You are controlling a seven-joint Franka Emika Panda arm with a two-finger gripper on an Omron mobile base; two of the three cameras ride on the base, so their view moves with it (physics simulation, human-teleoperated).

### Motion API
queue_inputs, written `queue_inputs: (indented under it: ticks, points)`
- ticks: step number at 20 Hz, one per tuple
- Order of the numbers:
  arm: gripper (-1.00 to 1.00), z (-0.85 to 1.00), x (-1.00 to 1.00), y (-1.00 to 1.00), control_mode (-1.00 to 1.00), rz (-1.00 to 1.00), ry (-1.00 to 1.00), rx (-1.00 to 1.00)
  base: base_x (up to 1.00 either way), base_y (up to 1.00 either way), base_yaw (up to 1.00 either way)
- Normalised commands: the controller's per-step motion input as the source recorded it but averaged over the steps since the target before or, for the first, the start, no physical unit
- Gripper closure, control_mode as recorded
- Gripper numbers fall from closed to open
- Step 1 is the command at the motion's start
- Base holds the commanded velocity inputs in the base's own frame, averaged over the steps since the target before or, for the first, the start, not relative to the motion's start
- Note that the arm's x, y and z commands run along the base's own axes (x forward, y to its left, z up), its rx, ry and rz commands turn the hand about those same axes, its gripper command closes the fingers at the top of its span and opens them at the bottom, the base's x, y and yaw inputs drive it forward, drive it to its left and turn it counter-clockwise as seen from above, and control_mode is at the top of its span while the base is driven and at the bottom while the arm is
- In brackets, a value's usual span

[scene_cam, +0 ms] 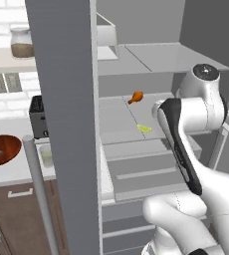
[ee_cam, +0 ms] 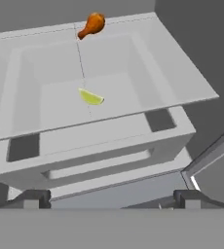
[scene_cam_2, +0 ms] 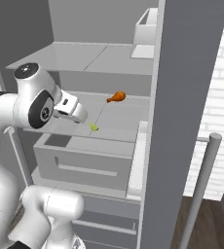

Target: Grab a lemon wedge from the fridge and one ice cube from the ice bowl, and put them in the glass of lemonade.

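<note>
The fridge [scene_cam: 61, 99] stands with its door swung open. Inside, the tiny pale yellow lemon wedge [ee_cam: 91, 97] lies on a middle shelf above a grey drawer [ee_cam: 94, 155]; it also appears as the lemon wedge [scene_cam: 144, 128] and the lemon wedge [scene_cam_2: 93, 127]. My gripper [ee_cam: 111, 200] is open and empty, hanging in front of and above the wedge, apart from it. The reddish-brown ice bowl [scene_cam: 2, 149] sits on the counter left of the door. Beside it, the short glass of lemonade [scene_cam: 46, 156] is partly hidden by the door. I cannot make out an ice cube.
An orange-brown drumstick [ee_cam: 92, 25] lies further back on the same shelf. The open door's long handle [scene_cam: 37, 189] stands upright on the door's outer side. A toaster [scene_cam: 38, 117] stands behind the bowl and a jar [scene_cam: 22, 44] sits on a shelf above.
</note>
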Motion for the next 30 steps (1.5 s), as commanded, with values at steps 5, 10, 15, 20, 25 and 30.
queue_inputs:
  ticks: [5,10,15,20,25,30]
  points:
    - [-1.0,-0.39,0.12,-0.22,-1.0,0.25,0.14,-0.07,0.0,0.0,0.0]
    - [-1.0,-0.12,0.67,0.05,-1.0,0.16,0.11,-0.11,0.0,0.0,0.0]
    - [-1.0,-0.13,0.48,0.01,-1.0,0.08,0.03,-0.04,0.0,0.0,0.0]
    - [-1.0,-0.24,0.27,0.03,-1.0,0.07,0.01,-0.01,0.0,0.0,0.0]
    - [-1.0,-0.71,0.42,0.0,-1.0,0.06,0.0,0.0,0.0,0.0,0.0]
    - [-1.0,-0.71,0.57,0.01,-1.0,0.07,0.0,0.0,0.0,0.0,0.0]
